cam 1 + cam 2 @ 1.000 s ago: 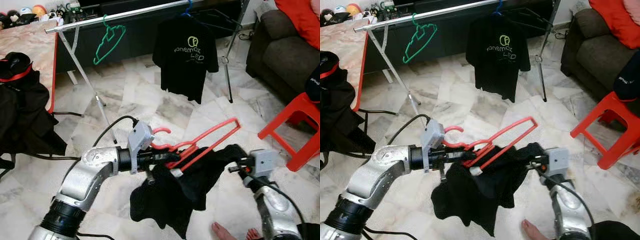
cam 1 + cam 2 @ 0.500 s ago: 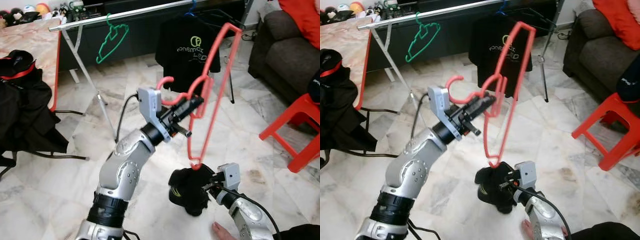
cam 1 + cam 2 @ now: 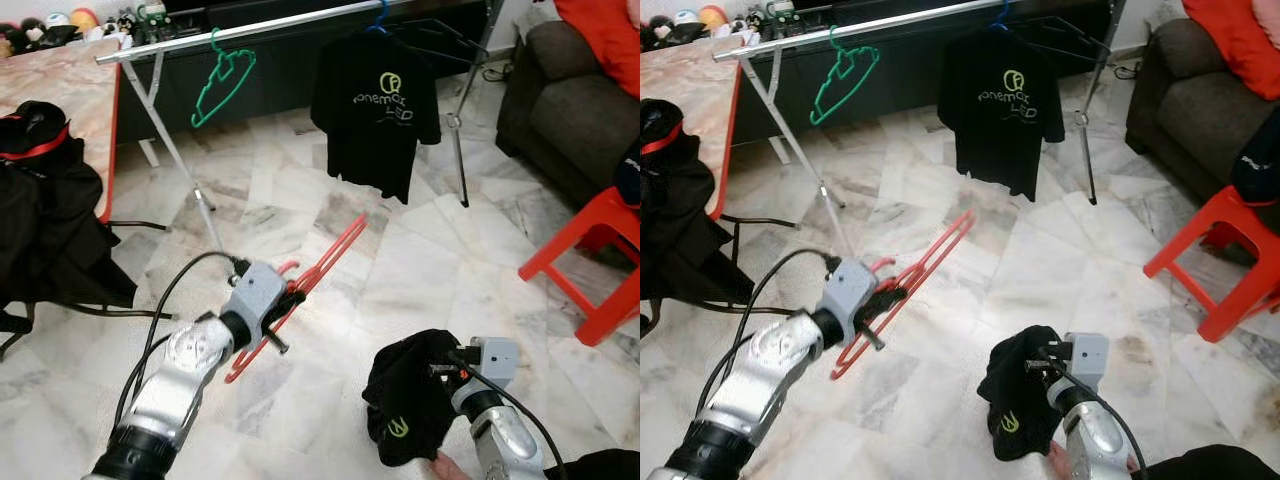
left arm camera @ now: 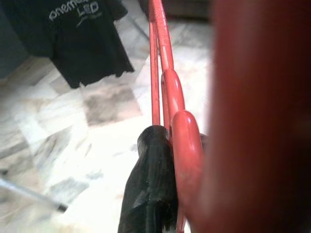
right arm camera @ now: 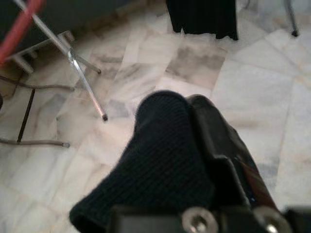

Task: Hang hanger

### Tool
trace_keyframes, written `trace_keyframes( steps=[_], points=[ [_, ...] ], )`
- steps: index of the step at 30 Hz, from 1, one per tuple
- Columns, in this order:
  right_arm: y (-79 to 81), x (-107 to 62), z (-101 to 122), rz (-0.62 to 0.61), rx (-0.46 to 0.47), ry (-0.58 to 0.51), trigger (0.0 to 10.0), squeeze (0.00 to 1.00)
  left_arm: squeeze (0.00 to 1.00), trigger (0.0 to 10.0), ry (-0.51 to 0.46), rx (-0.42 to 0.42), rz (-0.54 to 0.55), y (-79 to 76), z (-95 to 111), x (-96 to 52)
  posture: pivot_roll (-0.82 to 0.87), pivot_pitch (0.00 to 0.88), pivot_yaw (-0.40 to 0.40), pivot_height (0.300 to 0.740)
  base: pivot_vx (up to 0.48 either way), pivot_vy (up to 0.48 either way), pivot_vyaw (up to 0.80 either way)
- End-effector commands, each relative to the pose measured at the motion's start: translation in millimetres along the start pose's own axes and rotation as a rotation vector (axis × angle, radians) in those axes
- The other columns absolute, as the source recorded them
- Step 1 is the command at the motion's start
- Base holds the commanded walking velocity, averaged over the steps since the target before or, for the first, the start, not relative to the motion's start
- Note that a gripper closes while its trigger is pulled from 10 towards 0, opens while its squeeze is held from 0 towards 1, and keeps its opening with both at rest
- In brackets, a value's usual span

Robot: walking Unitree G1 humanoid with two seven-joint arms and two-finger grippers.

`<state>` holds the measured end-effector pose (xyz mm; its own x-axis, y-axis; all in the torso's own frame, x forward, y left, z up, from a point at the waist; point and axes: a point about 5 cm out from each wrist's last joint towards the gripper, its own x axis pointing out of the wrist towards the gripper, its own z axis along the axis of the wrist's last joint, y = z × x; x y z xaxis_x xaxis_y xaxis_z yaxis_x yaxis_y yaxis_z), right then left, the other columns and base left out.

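While the left gripper clamps the red hanger low over the floor and the right gripper grips a bunched black garment, the rail waits well beyond, hanging undone.

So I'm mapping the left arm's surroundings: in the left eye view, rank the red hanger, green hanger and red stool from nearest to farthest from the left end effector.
1. Red hanger: clamped in the left end effector itself.
2. Green hanger: hooked on the rail, ahead and slightly to the left.
3. Red stool: far off on the right, beside the sofa.
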<state>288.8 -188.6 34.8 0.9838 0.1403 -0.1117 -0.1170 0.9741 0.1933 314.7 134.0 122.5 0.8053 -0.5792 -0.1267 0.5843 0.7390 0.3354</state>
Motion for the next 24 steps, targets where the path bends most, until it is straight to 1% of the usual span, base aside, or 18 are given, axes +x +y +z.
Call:
trace_keyframes(
  steps=[1, 3, 4, 5, 7, 8, 9, 12, 13, 16, 17, 18, 19, 20, 21, 22, 23, 24],
  points=[
    [-7.7, -1.0, 13.4, -0.075, -0.016, -0.079, 0.0, 0.00, 0.00, 10.0, 0.148, -0.014, -0.001, -4.9, -42.8, -18.6, 0.03, 0.203, 0.045, 0.740, 0.000, 0.000, 0.00],
    [-13.3, -0.9, 19.4, -0.124, -0.010, -0.106, 0.0, 0.00, 0.00, 10.0, 0.248, -0.044, 0.013, -6.0, -69.8, -32.7, 0.03, 0.199, 0.050, 0.740, 0.000, 0.000, 0.00],
    [-17.8, -0.6, 25.6, -0.168, 0.001, -0.135, 0.0, 0.00, 0.00, 10.0, 0.345, -0.063, 0.025, -10.0, -94.9, -48.8, 0.02, 0.192, 0.054, 0.740, 0.000, 0.000, 0.00],
    [-18.9, -0.6, 27.3, -0.180, 0.003, -0.143, 0.0, 0.00, 0.00, 10.0, 0.371, -0.065, 0.029, -11.6, -101.6, -53.6, 0.02, 0.192, 0.054, 0.740, 0.000, 0.000, 0.00],
    [-22.5, -0.2, 34.3, -0.216, -0.010, -0.167, 0.0, 0.00, 0.00, 10.0, 0.464, -0.097, 0.044, -21.4, -124.5, -72.2, 0.02, 0.187, 0.059, 0.740, 0.000, 0.000, 0.00],
    [-25.7, 0.4, 41.5, -0.253, -0.018, -0.193, 0.0, 0.00, 0.00, 10.0, 0.557, -0.164, 0.073, -34.6, -146.9, -93.8, 0.03, 0.180, 0.059, 0.740, 0.000, 0.000, 0.00],
    [-26.6, 1.0, 44.1, -0.268, -0.005, -0.204, 0.0, 0.00, 0.00, 10.0, 0.604, -0.184, 0.101, -39.4, -156.9, -104.8, 0.03, 0.172, 0.059, 0.740, 0.000, 0.000, 0.00],
    [-26.5, 2.2, 48.7, -0.290, 0.015, -0.221, 0.0, 0.00, 0.00, 10.0, 0.699, -0.262, 0.176, -48.6, -176.4, -128.3, 0.03, 0.161, 0.053, 0.740, 0.000, 0.000, 0.00],
    [-25.4, 3.2, 51.1, -0.291, 0.009, -0.226, 0.0, 0.00, 0.00, 10.0, 0.750, -0.288, 0.196, -54.2, -185.0, -139.5, 0.03, 0.151, 0.048, 0.740, 0.000, 0.000, 0.00],
    [-23.2, 5.8, 57.4, -0.297, -0.019, -0.237, 0.0, 0.00, 0.00, 10.0, 0.853, -0.333, 0.214, -67.1, -200.1, -162.2, 0.03, 0.141, 0.047, 0.740, 0.000, 0.000, 0.00],
    [-22.9, 7.7, 63.2, -0.317, -0.014, -0.253, 0.0, 0.00, 0.00, 10.0, 0.933, -0.375, 0.235, -75.5, -208.9, -177.2, 0.03, 0.132, 0.046, 0.740, 0.000, 0.000, 0.00],
    [-22.9, 7.7, 63.2, -0.317, -0.014, -0.253, 0.0, 0.00, 0.00, 10.0, 0.933, -0.375, 0.235, -75.5, -208.9, -177.2, 0.03, 0.132, 0.046, 0.740, 0.000, 0.000, 0.00],
    [-20.5, 10.2, 67.7, -0.322, -0.011, -0.259, 0.0, 0.00, 0.00, 10.0, 1.029, -0.387, 0.264, -81.1, -216.2, -191.5, 0.02, 0.120, 0.045, 0.740, 0.000, 0.000, 0.00],
    [-18.6, 11.4, 70.0, -0.320, -0.022, -0.262, 10.0, 0.00, 0.00, 10.0, 1.081, -0.387, 0.279, -83.4, -219.2, -198.0, 0.02, 0.118, 0.044, 0.740, 0.000, 0.000, 0.00],
    [-14.9, 13.1, 72.8, -0.320, -0.040, -0.264, 10.0, 0.00, 0.00, 10.0, 1.133, -0.378, 0.295, -85.6, -221.9, -204.9, 0.00, 0.109, 0.040, 0.740, 0.000, 0.000, 0.00],
    [-14.9, 13.1, 72.8, -0.320, -0.040, -0.264, 10.0, 0.00, 0.00, 10.0, 1.133, -0.378, 0.295, -85.6, -221.9, -204.9, 0.00, 0.109, 0.040, 0.740, 0.000, 0.000, 0.00],
    [-12.1, 13.5, 76.9, -0.329, -0.067, -0.280, 10.0, 0.00, 0.00, 10.0, 1.107, -0.435, 0.339, -85.4, -221.4, -201.5, -0.01, 0.099, 0.039, 0.740, 0.000, 0.000, 0.00],
    [-11.6, 12.9, 78.7, -0.341, -0.069, -0.289, 10.0, 0.00, 0.00, 10.0, 1.084, -0.454, 0.354, -84.2, -220.4, -197.5, -0.01, 0.096, 0.041, 0.740, 0.000, 0.000, 0.00]
  ],
)
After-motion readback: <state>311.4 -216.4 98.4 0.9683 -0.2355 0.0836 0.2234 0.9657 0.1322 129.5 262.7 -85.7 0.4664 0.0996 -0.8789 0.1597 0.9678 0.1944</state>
